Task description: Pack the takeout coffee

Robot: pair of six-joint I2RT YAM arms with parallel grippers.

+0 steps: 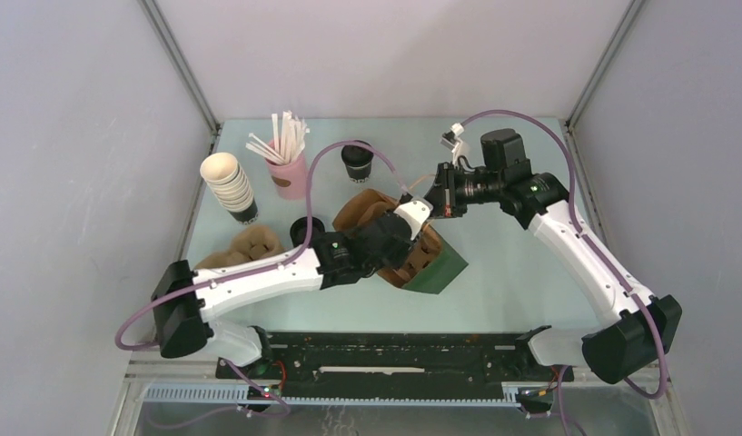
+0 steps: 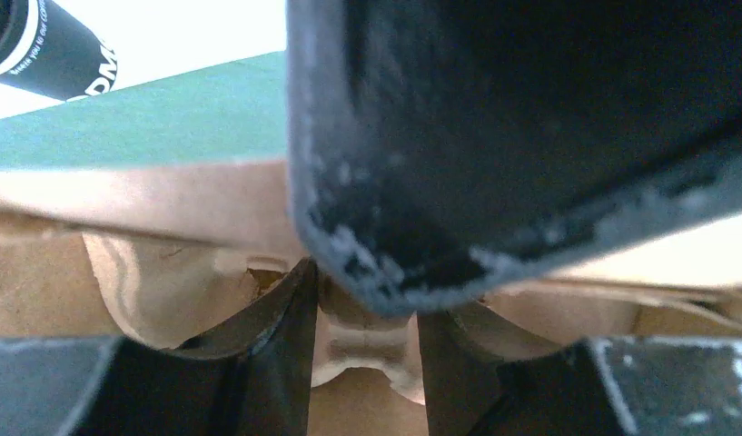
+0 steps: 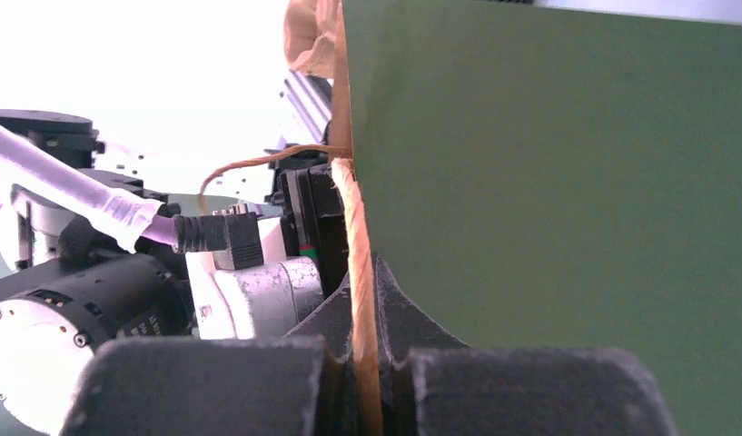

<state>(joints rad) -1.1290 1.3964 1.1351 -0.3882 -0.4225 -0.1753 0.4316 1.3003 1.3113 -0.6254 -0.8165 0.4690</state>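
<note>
Your takeout coffee [image 1: 356,162] stands upright with its lid on at 11 o'clock from the green paper bag [image 1: 444,270]. It is outside the bag and apart from it, and neither arm touches it. The left wrist view catches its printed dark side at the top left corner.

Your right gripper [image 3: 367,304] sits at 12 o'clock from the bag, with its fingers [image 3: 412,331] pressed together on the bag's brown rim and twine handle.

Your left gripper [image 2: 362,313] reaches into the bag's mouth from 9 o'clock. Its fingers [image 2: 272,354] pinch a raised ridge of the brown pulp cup carrier [image 2: 167,291]. A large dark blur fills the top of that view (you cannot tell what it is).

A stack of lidless cups [image 1: 231,187] and a pink cup of stirrers [image 1: 288,171] stand at 10 o'clock from the bag, well apart from it.
</note>
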